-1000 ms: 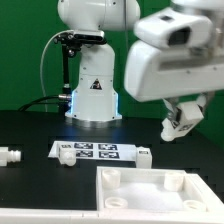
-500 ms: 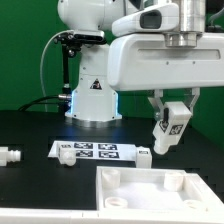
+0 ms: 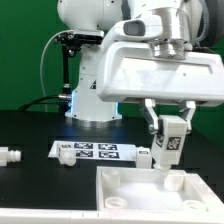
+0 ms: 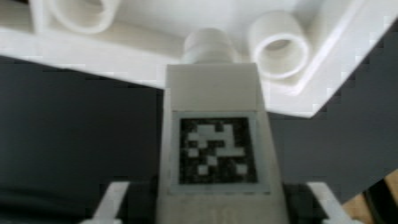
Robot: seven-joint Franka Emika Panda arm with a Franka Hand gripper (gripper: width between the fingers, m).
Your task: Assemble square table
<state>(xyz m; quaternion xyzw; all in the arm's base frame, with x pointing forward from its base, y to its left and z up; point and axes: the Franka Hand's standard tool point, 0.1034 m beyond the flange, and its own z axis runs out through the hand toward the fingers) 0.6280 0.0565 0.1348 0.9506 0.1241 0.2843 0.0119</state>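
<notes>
Probably a robotics lab: black table (image 3: 30,182), green backdrop (image 3: 25,50), marker board (image 3: 100,152), bolted-down robot arm (image 3: 95,95).

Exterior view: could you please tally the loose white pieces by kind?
Square tabletop: 1
Legs: 3, a held leg in the gripper, a lying leg at the exterior view's left and a leg at the marker board's left end
Marker board: 1
Small white part beside the marker board, kind unclear: 1
Total: 6
</notes>
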